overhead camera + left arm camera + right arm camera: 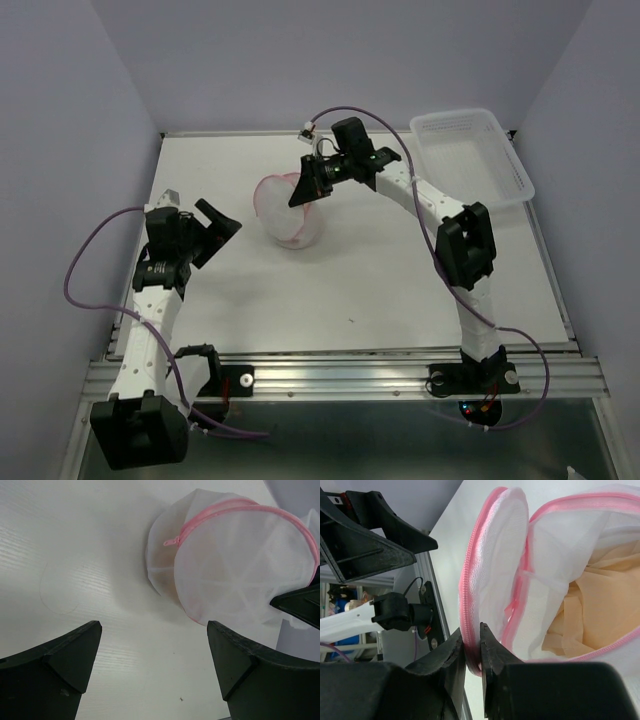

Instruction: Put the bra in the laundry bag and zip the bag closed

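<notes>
Pale lilac walls [80, 90] close in a white table [380, 290] on three sides. The table fills the middle of the top view. A ribbed aluminium rail [350, 378] runs along its lower edge and carries both arm bases. The tabletop is matte, with a few dark specks low in the frame.

The right arm [460, 250] rises from the lower right, bends at a black elbow and reaches up and left towards the centre. A purple cable [350, 112] loops over its wrist. The left arm [150, 300] climbs the left edge and turns its wrist to the right.

A clear plastic basket [470, 150] sits in the upper right corner, close beside the right arm.

The laundry bag [290, 215] stands just above centre, a white mesh dome with its pink zipper rim [470, 580] partly undone. The right gripper [472, 635] is clamped on that rim, its fingers pressed on the pink tape from both sides. The left gripper [154, 625] hangs near the bag without touching it, its jaws spread wide.

The bra [600, 610] lies inside the bag as crumpled tan fabric at the right of the right wrist view. In the left wrist view it seems only a faint warm tint behind the mesh. A small pink zipper pull [172, 542] sticks out at the bag's upper left.
</notes>
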`<move>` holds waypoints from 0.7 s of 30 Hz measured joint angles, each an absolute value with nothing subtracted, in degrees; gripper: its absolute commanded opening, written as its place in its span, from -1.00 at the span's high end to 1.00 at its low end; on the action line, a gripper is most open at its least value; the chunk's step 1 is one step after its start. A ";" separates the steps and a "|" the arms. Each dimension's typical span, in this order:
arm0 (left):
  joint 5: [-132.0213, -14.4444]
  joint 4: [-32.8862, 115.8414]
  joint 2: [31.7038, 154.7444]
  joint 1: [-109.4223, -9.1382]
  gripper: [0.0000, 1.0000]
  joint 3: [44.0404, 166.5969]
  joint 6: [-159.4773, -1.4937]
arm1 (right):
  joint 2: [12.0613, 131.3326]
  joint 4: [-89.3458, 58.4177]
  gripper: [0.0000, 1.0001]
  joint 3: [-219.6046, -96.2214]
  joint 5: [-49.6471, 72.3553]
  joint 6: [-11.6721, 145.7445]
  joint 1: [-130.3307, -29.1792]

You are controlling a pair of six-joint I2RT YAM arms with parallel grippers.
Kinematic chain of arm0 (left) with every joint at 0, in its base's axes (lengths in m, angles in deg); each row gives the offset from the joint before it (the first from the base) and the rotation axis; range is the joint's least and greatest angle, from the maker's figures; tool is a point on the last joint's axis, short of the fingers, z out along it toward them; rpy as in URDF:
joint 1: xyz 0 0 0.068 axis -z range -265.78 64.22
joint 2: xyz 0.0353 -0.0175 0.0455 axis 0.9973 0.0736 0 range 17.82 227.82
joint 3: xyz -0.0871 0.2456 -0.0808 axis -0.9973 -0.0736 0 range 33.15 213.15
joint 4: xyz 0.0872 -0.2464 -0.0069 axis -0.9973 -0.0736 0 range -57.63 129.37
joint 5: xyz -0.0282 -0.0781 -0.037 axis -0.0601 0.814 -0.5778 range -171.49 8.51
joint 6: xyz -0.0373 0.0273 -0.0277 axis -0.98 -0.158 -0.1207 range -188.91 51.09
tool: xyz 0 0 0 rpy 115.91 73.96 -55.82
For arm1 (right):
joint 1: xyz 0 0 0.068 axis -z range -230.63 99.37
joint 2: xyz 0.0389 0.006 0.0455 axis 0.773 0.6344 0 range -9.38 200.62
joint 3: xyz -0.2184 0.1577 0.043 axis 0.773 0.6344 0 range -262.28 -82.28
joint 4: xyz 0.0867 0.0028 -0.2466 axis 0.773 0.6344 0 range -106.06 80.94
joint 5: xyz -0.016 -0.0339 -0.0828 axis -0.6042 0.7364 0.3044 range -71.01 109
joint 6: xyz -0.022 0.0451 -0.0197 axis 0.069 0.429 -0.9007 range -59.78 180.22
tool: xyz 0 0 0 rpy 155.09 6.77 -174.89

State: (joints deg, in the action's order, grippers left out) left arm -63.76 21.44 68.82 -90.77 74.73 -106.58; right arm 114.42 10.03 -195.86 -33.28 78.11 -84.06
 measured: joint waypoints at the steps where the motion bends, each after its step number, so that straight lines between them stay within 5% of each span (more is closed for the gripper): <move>1: -63.76 21.46 69.04 -90.77 -0.98 74.73 -106.51 | 114.51 10.00 0.55 -195.86 -33.41 78.48 -83.95; 7: -63.69 21.57 69.94 -90.77 -0.98 74.73 -106.40 | 114.95 8.78 0.49 -195.86 -32.58 81.02 -82.42; 10: -63.49 21.81 70.24 -90.77 -0.98 74.73 -106.40 | 114.95 8.54 0.16 -195.86 -28.53 81.08 -81.44; 21: -61.70 23.71 73.30 -90.77 -0.98 74.73 -106.40 | 114.95 7.93 -0.16 -195.88 -8.58 76.84 -80.87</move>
State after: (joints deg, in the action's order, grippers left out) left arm -61.70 23.71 73.30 -90.77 74.73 -106.40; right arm 114.95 7.93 -195.88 -8.58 76.84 -80.87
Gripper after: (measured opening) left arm 0.989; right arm 0.566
